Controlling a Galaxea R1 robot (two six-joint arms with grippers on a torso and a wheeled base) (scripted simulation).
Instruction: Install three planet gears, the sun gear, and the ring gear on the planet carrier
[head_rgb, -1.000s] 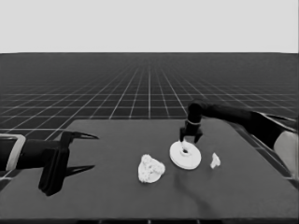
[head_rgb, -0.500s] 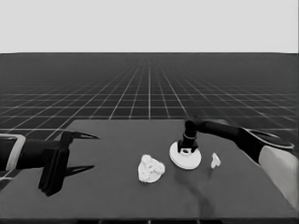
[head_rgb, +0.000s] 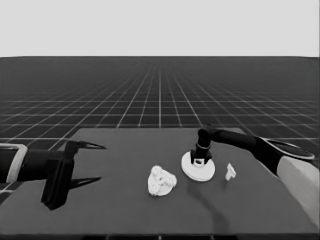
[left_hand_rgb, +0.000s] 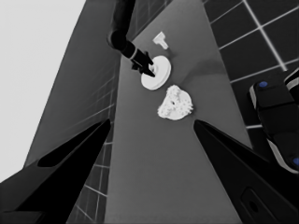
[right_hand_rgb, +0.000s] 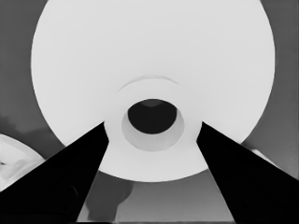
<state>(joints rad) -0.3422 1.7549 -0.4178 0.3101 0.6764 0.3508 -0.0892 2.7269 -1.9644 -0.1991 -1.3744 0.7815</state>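
The larger round part (head_rgb: 200, 172), a white disc with a raised hub and a small hole, lies right of the table's middle. My right gripper (head_rgb: 200, 161) is down on it, open, with one finger on each side of the hub (right_hand_rgb: 153, 144). In the right wrist view the disc (right_hand_rgb: 154, 56) fills most of the picture. Left of it lies a lumpy white cluster (head_rgb: 161, 181) with toothed edges; it looks like small gears on the smaller round part, which I cannot make out separately. My left gripper (head_rgb: 102, 163) waits open over the table's left end, holding nothing.
A thin white piece (head_rgb: 230, 171) lies just right of the larger round part, near the right arm. The dark table (head_rgb: 125, 210) ends close behind the disc. Dark machinery with blue lights (left_hand_rgb: 275, 116) shows past the table's edge in the left wrist view.
The right gripper has come down from behind the larger round part and now straddles its hub. The parts and the left arm have not moved.
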